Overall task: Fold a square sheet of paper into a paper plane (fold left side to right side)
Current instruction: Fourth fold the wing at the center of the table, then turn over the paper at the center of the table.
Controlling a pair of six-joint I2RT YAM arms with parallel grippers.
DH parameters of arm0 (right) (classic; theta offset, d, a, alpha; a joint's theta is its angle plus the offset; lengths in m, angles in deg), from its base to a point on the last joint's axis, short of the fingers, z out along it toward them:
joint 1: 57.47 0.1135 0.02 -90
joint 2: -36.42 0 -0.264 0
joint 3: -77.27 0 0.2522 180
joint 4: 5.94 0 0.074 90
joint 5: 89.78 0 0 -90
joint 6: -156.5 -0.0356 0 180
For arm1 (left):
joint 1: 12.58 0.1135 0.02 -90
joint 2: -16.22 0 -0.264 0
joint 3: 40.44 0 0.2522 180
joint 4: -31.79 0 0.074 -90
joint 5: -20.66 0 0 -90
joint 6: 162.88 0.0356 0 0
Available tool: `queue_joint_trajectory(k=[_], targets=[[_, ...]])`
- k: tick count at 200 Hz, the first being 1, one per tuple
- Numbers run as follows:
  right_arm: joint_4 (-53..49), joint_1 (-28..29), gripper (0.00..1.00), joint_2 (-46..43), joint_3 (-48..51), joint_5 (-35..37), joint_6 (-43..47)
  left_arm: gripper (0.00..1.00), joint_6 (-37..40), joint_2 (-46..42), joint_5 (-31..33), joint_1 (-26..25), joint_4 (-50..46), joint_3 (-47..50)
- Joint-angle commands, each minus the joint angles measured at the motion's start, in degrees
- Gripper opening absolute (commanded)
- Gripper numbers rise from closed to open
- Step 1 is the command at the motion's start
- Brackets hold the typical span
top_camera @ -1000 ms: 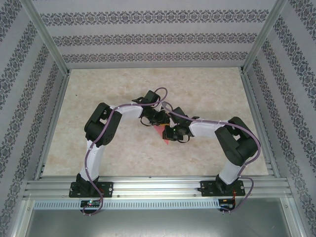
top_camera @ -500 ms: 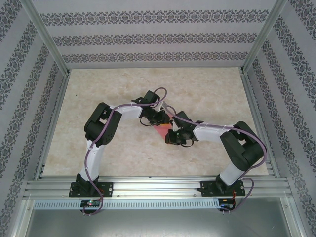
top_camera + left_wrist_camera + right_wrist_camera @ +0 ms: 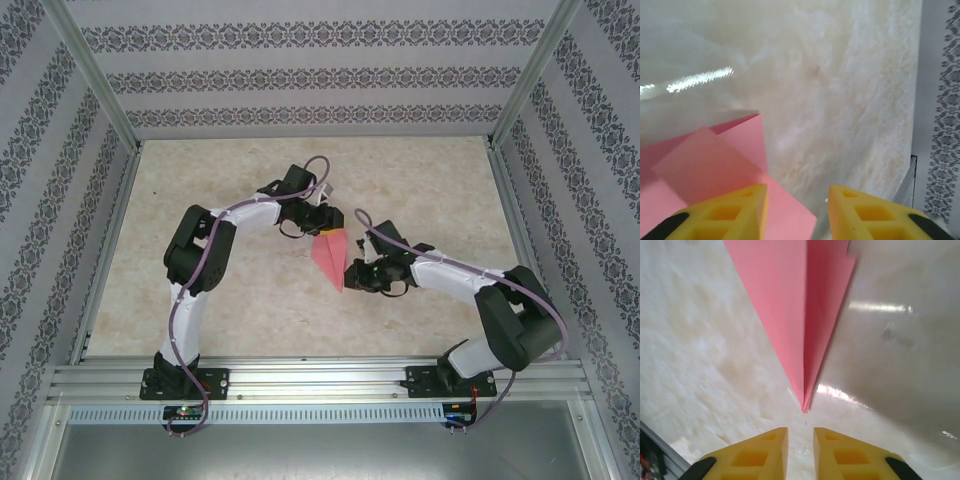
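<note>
The square sheet of paper lies flat on the table, folded into a salmon-pink paper plane (image 3: 331, 258) with its tip pointing toward the near edge. In the right wrist view the paper plane (image 3: 790, 305) shows a lengthwise crease, and its tip ends just ahead of my right gripper (image 3: 801, 432), which stands narrowly open with nothing between its fingers. In the left wrist view the wide end of the paper plane (image 3: 715, 170) reaches under my left gripper (image 3: 797, 192), which is open and apart from it. From above, the left gripper (image 3: 322, 224) sits behind the plane and the right gripper (image 3: 353, 273) beside its tip.
The beige marbled table (image 3: 230, 180) is fenced by aluminium rails (image 3: 105, 255) and patterned walls. Both arm bases stand on the near rail (image 3: 310, 378). Open tabletop lies to the left, right and back of the plane.
Both grippers have opened and drawn away from the paper, the left toward the back, the right toward the right. The plane, half covered before, now lies in plain view.
</note>
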Motion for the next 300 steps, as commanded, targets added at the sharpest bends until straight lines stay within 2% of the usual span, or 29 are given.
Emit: queue_joint_trajectory(k=[1, 36, 72, 103, 161, 216, 262, 300], targets=[[4.75, -2.46, 0.31, -1.69, -2.63, -1.19, 1.22, 0.41, -0.39, -7.27, -0.12, 1.90, 0.81, 1.80], [9.46, -5.54, 0.43, 2.30, -5.77, -0.73, 1.87, 0.50, -1.88, -11.78, 1.84, 3.64, 3.92, 10.54], [11.46, -7.15, 0.43, 8.60, -8.98, -2.63, 2.56, 0.51, -6.58, -9.22, -1.83, 3.41, 11.92, 15.61], [11.85, -7.39, 0.42, 10.18, -8.95, -2.40, 2.56, 0.50, -7.26, -5.30, -2.99, 2.49, 12.95, 14.04], [12.64, -8.04, 0.43, 6.79, -4.49, -2.62, 1.57, 0.48, -8.69, -0.31, -3.65, 1.20, 13.14, 10.74], [12.60, -8.57, 0.43, 4.30, -2.65, -2.38, 1.07, 0.40, -9.22, 2.24, -4.88, 0.23, 13.82, 8.15], [15.41, -10.04, 0.45, 1.76, -0.03, -3.95, -0.11, 0.22, -9.01, 1.36, -5.58, 0.10, 15.56, 7.95], [23.89, -12.78, 0.58, -1.69, 4.30, -8.81, -4.33, 0.07, -7.40, -3.17, -5.06, 0.20, 15.30, 8.39]])
